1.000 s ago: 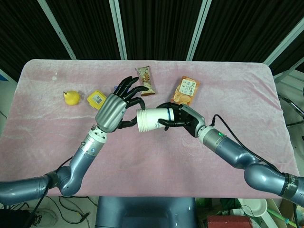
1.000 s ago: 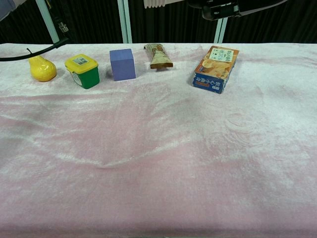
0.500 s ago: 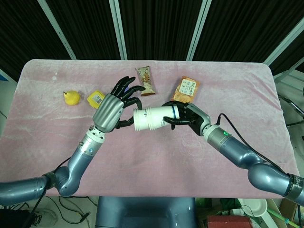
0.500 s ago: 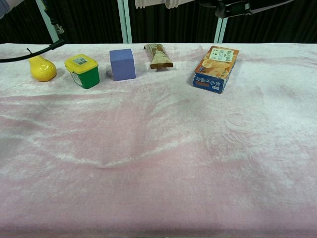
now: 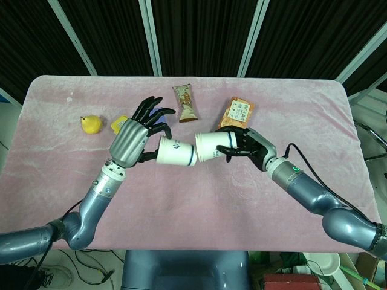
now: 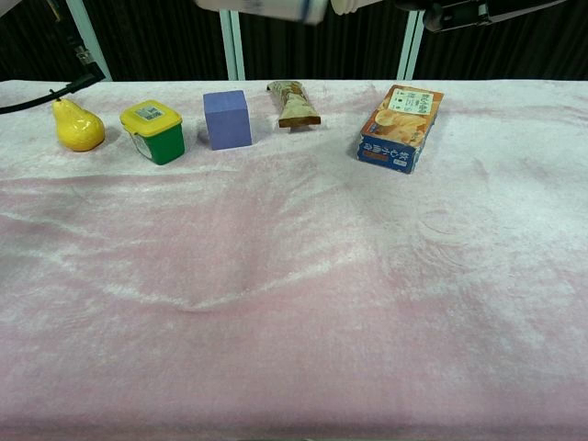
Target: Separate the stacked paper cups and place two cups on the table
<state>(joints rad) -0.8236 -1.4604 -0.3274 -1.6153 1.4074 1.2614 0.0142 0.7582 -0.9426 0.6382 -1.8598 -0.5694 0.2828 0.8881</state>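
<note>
Left hand: we record it raised above the pink tablecloth, thumb and finger pinching the left paper cup at its rim, which lies on its side in the air with its blue-striped base end facing right. Right hand: we note dark fingers closed around the right paper cup, also held sideways, its end facing left toward the other cup. We list the two cups as end to end, touching or very nearly so at their facing ends; we cannot tell from the head view whether one still sits slightly inside the other. Both are held clear of the table, over its middle. In the chest view only the lower edges of the cups show at the top of the frame, the left one with its blue band visible.

Other items along the far side of the cloth, from left to right as we see them in the chest view: yellow pear; green tub with yellow lid, just beside the pear; purple block; wrapped snack bar; orange and blue snack box, standing apart to the right, near the right hand in the head view
</note>
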